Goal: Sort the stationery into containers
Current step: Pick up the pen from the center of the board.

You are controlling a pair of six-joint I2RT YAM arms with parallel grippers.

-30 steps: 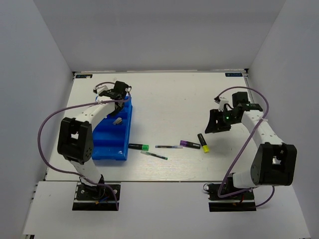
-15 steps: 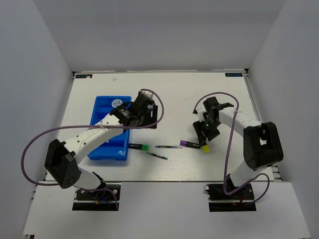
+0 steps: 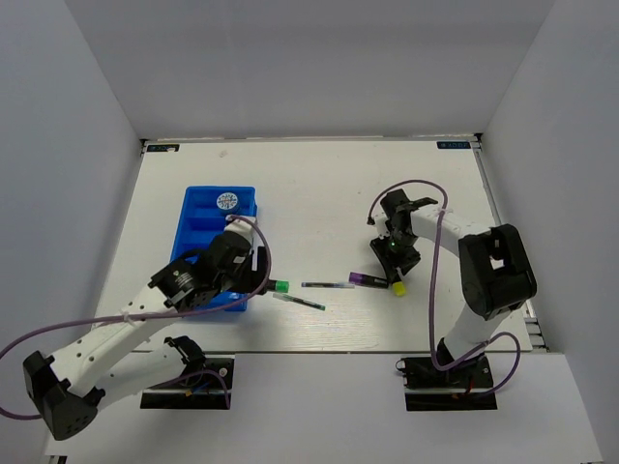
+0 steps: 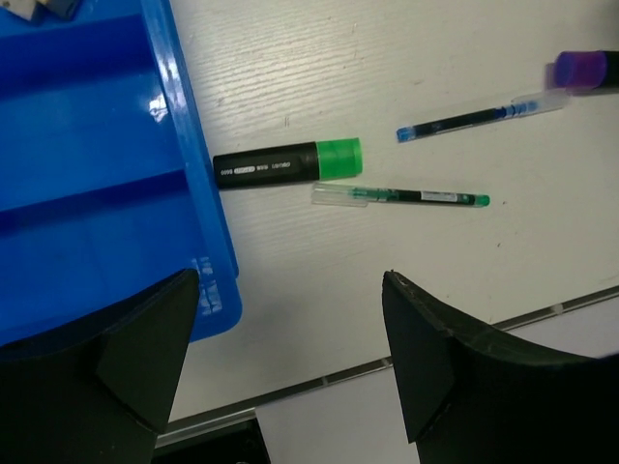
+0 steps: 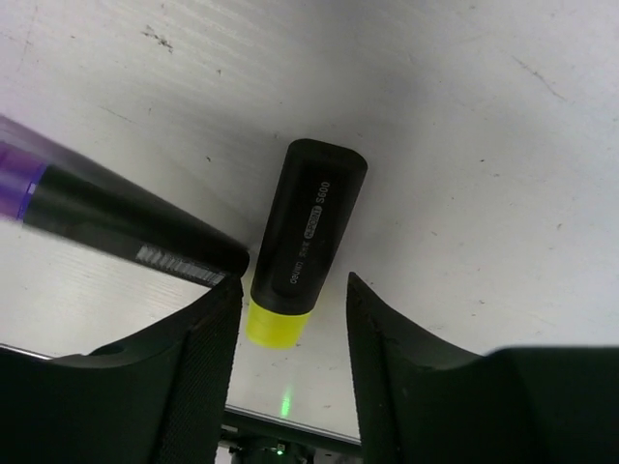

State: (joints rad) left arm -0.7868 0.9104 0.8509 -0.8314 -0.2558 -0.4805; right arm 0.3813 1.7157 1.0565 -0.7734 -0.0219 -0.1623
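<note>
**White tabletop [image 3: 319, 193]: sort approx. half done**

Five items lay loose on the tabletop, all outside the blue tray [image 3: 198, 232]: green marker [image 4: 287, 161], purple marker [image 5: 126, 227], yellow marker [image 5: 305, 237], green-tipped pen [image 4: 401, 196] and blue pen [image 4: 481, 116]. Inside the tray sat the patterned roll [image 3: 227, 202] and a whitish bit [image 4: 21, 6] at one corner, prob. an eraser. Left hand [image 4: 290, 280] was spread and empty, above the green marker by the tray's edge. Right hand [image 5: 290, 287] was spread astride the yellow marker, not pinching it.
</note>
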